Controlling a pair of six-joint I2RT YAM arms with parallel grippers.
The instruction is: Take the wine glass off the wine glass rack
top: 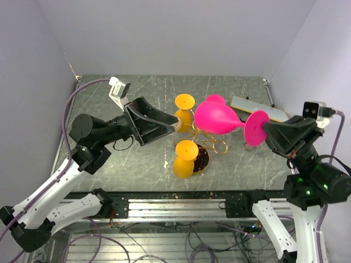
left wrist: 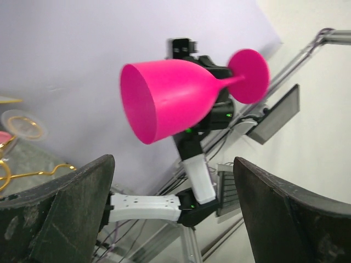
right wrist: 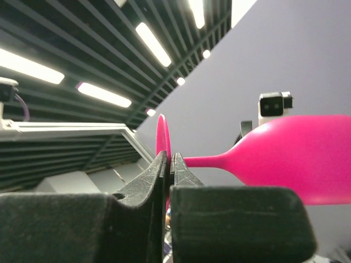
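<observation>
We see the pink glass (top: 216,118) lying sideways in the air, its bowl over the rack's (top: 211,143) 12 o'clock side and its mouth facing 9 o'clock. In the left wrist view it hangs free of the gold wires. Its foot points to 3 o'clock, and the right gripper (top: 263,131) is clamped on that disc's edge; the right wrist view shows both fingers pressed flat against it.

The rack stands mid-table (top: 137,164). A far orange glass (top: 185,109) sits bowl-down at its 11 o'clock, just beside the pink bowl's mouth, and a near orange glass (top: 184,159) sits at 7 o'clock, against the dark round base.

At 9 o'clock the left gripper (top: 170,126) is spread wide, facing the pink bowl, with its tips near the far orange glass. A pale board (top: 258,108) lies at 2 o'clock, behind the pink foot.
</observation>
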